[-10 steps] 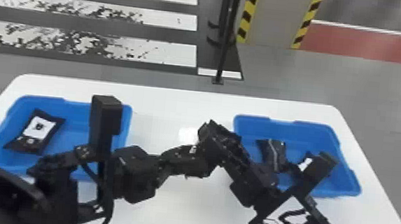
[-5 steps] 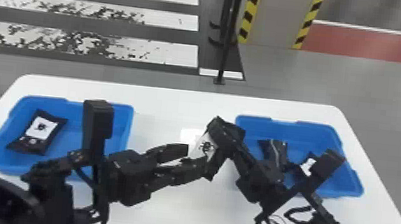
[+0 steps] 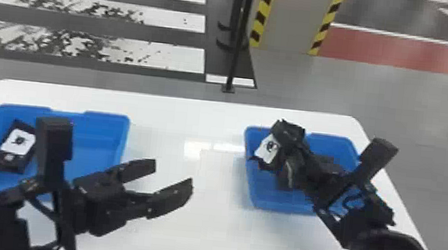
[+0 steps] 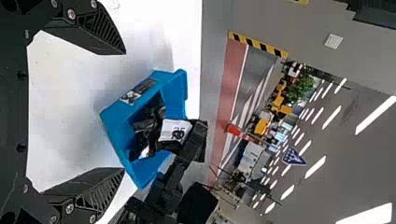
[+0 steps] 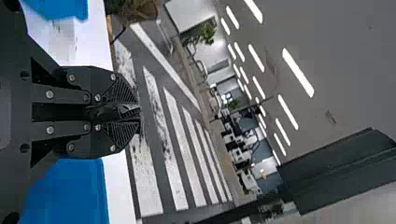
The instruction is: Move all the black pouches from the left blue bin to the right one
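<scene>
Pouch [image 3: 267, 151] shifted over right bin [image 3: 273, 201], edge seemingly pinched in right hand [image 3: 288, 130].

My table [image 3: 172, 119] ahead, left bin [image 3: 102, 140] and right bin [image 3: 267, 199] apart on it, one pouch [image 3: 17, 146] lying in the former, more pouches [image 4: 152, 114] in the latter, another pouch [image 3: 268, 148] in my right gripper [image 3: 288, 131] above them, pole [image 3: 235, 57] behind the table.

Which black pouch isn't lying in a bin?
The white-labelled pouch pinched by the right gripper, above the right blue bin; the other visible pouches lie inside the bins.
</scene>
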Robot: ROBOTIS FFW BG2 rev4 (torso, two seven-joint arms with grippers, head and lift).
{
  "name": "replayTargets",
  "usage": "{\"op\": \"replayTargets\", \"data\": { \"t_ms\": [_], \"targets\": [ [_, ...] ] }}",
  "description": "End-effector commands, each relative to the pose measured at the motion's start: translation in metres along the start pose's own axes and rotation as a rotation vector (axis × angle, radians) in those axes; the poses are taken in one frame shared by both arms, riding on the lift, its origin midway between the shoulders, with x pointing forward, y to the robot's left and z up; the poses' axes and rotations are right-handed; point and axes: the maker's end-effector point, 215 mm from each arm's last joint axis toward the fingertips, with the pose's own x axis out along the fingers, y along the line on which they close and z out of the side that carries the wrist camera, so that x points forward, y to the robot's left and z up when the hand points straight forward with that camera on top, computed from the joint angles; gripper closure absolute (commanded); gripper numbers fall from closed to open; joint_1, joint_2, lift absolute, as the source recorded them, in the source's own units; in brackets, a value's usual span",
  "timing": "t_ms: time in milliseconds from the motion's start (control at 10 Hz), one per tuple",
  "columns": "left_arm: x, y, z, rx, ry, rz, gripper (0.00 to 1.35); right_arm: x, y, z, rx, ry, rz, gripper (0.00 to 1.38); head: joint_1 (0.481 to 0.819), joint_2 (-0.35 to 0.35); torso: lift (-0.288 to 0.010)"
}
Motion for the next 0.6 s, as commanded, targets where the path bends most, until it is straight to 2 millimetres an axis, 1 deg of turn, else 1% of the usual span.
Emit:
{"op": "replayTargets", "data": {
  "t_ms": [0,100,200,300,400,500],
  "targets": [
    [-0.006,0.009,0.003,-0.002,-0.009,0.022,0.15,0.001,-0.069,0.007,-0.083,0.034,-0.121,1.28,0.695,-0.184,-0.140],
    [-0.008,0.015,0.006,0.002,-0.015,0.037,0.15,-0.004,-0.115,0.001,-0.108,0.078,-0.205,1.27,0.695,-0.214,-0.140],
    [-0.012,0.023,0.010,0.007,-0.021,0.058,0.15,-0.005,-0.145,-0.004,-0.126,0.114,-0.266,1.06,0.695,-0.247,-0.140],
    [-0.017,0.035,0.014,0.013,-0.029,0.087,0.15,-0.007,-0.163,-0.010,-0.131,0.133,-0.311,0.61,0.695,-0.270,-0.140],
    [-0.026,0.049,0.019,0.017,-0.041,0.124,0.15,-0.009,-0.165,-0.010,-0.148,0.128,-0.320,0.22,0.695,-0.276,-0.140],
    [-0.040,0.071,0.020,0.021,-0.040,0.182,0.15,-0.016,-0.158,-0.010,-0.170,0.101,-0.319,0.07,0.695,-0.275,-0.140]
  ]
}}
